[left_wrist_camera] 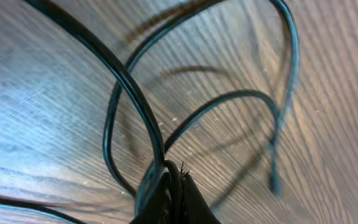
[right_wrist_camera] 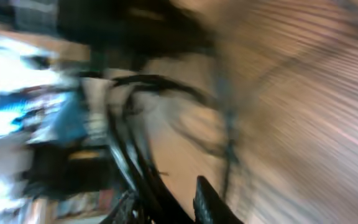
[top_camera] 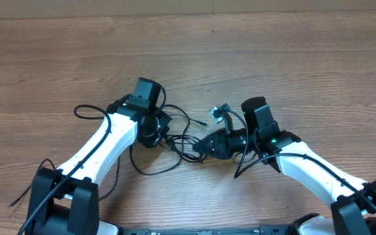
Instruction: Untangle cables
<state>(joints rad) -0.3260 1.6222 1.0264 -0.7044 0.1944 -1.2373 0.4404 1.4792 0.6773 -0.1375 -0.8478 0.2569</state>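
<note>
The thin black cables [top_camera: 175, 138] lie tangled on the wooden table between my two arms, with one loop [top_camera: 154, 171] trailing toward the front. A small camera [top_camera: 221, 111] sticks up near the right wrist. My left gripper [top_camera: 159, 134] is at the left of the knot. In the left wrist view it [left_wrist_camera: 174, 184] is shut on a cable loop [left_wrist_camera: 129, 87], and a small plug end [left_wrist_camera: 273, 183] rests on the wood. My right gripper [top_camera: 193, 149] points into the knot from the right. The blurred right wrist view shows its fingers [right_wrist_camera: 209, 200] apart, with a cable strand [right_wrist_camera: 143, 180] running between them.
A cable strand [top_camera: 85, 111] curls out to the left of the left arm. Thicker black wires run along the arm bases [top_camera: 26, 196] and under the right arm [top_camera: 245, 164]. Bare wooden table [top_camera: 188, 52] stretches behind the tangle.
</note>
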